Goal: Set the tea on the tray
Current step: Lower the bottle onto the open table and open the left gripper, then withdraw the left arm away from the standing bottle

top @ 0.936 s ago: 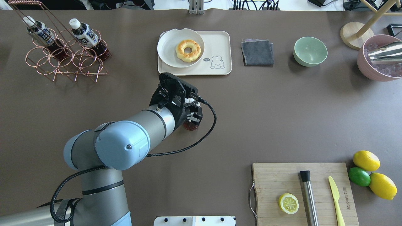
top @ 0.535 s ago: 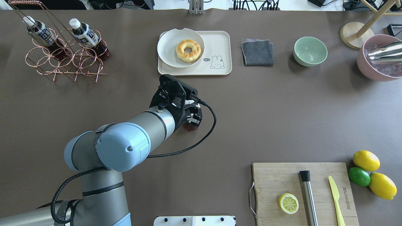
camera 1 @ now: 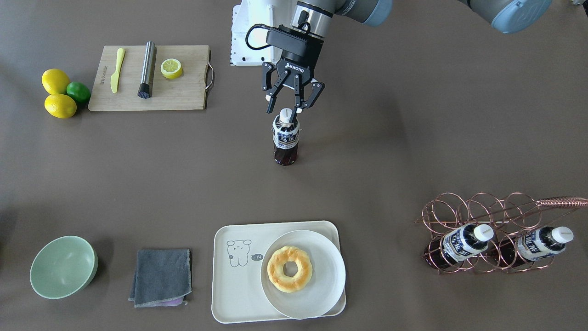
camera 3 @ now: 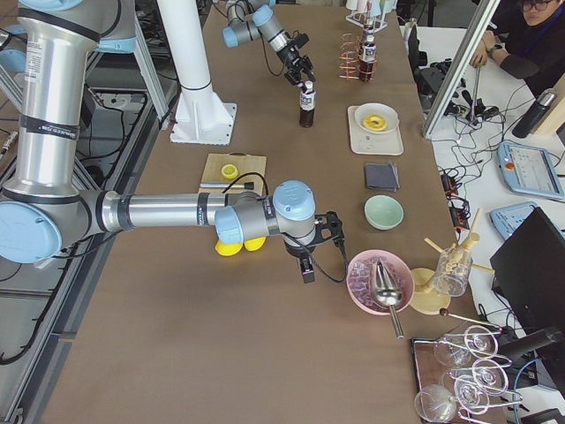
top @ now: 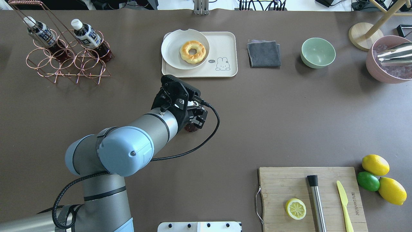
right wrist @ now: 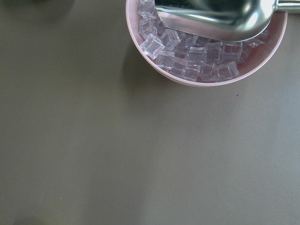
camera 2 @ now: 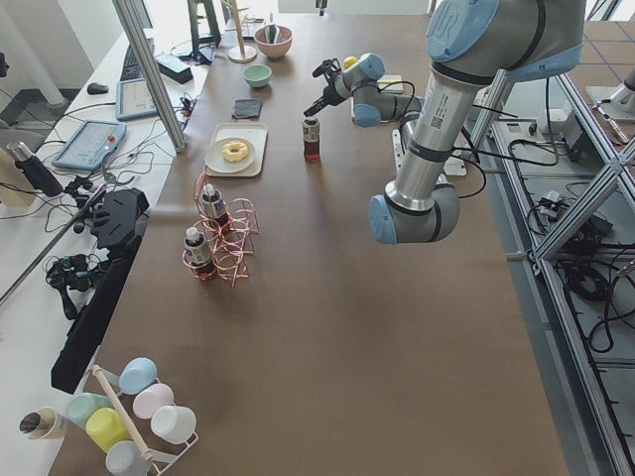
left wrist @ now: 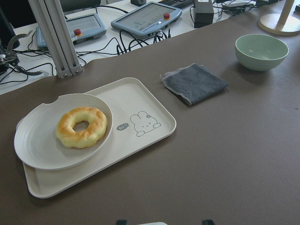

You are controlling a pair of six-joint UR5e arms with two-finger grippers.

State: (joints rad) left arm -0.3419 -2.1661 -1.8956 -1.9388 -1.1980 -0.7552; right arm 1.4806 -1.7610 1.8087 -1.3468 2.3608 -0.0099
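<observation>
The tea bottle (camera 1: pixel 285 138) is upright, with dark tea, a white cap and a navy-and-white label. My left gripper (camera 1: pixel 285 109) is opening at its cap and neck, over the table's middle. In the overhead view only the bottle's brown base (top: pixel 192 128) shows under the left gripper (top: pixel 195 116). The cream tray (camera 1: pixel 239 285) with a rabbit drawing lies farther from the robot; it also shows in the left wrist view (left wrist: pixel 140 98). My right gripper (camera 3: pixel 306 268) shows in the exterior right view, near the pink ice bowl; I cannot tell if it is open.
A round plate (camera 1: pixel 321 285) with a doughnut (camera 1: pixel 289 269) covers part of the tray. A copper rack (camera 1: pixel 482 216) holds two look-alike bottles. A grey cloth (camera 1: pixel 161 276), a green bowl (camera 1: pixel 62 266) and a cutting board (camera 1: pixel 183 96) with lemon, knife and muddler are on the table.
My left gripper has barely moved and is opening to let go of the tea bottle.
</observation>
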